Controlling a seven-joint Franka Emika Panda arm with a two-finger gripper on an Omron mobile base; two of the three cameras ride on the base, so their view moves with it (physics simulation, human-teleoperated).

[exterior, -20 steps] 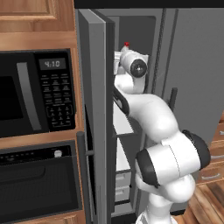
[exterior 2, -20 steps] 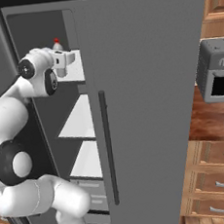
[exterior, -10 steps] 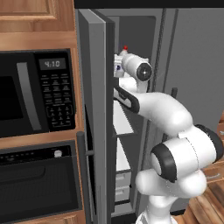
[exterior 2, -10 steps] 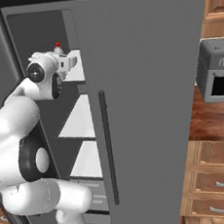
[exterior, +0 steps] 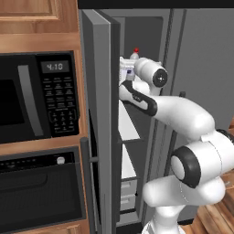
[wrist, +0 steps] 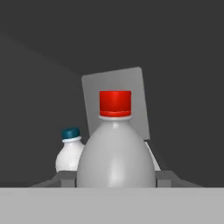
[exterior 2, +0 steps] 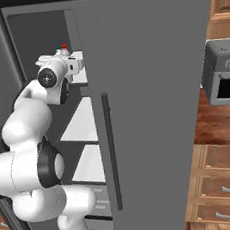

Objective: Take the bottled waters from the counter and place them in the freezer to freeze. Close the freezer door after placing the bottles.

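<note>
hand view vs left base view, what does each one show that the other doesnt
Hand view alone: the teal-capped bottle standing behind and beside the red-capped bottle, and the fingers shut on the red-capped one. Left base view alone: the microwave, the oven, the open freezer door and the white shelves. Both: the red-capped bottle's red cap, and the freezer's grey interior.

red-capped clear plastic bottle (wrist: 115,148): upright, centre of hand view, clamped between the tool's fingers
teal-capped white plastic bottle (wrist: 70,152): upright, left and behind
grey freezer door (exterior: 101,119): swung open, left of centre
freezer (exterior 2: 83,125): white shelves visible
</note>
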